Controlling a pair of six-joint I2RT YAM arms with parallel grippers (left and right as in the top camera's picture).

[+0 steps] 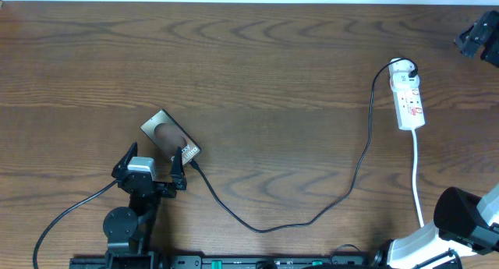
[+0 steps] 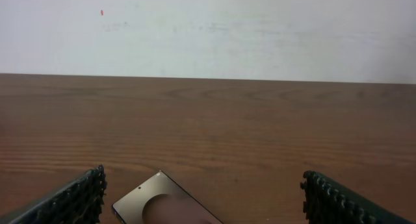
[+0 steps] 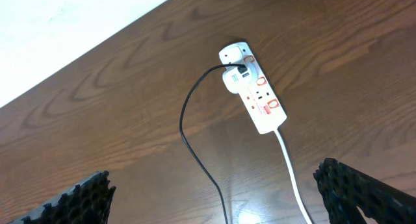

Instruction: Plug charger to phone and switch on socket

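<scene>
The bronze phone [image 1: 168, 136] lies tilted on the table at the lower left, and its far end shows in the left wrist view [image 2: 153, 201]. My left gripper [image 1: 153, 157] [image 2: 201, 201] is open, with its fingers wide, well above the table and left of the phone's near end. The black charger cable [image 1: 343, 192] runs from the phone's near end, where its tip seems to meet the phone, in a loop to a black plug [image 3: 241, 73] in the white socket [image 1: 408, 97] [image 3: 257, 94]. My right gripper [image 3: 214, 188] is open and empty, high up at the far right, beyond the socket.
The socket's white cord [image 1: 419, 175] [image 3: 291, 172] runs toward the front right, by the right arm [image 1: 468, 218]. My dark right gripper shows at the far right edge. A black lead [image 1: 66, 214] trails from the left arm.
</scene>
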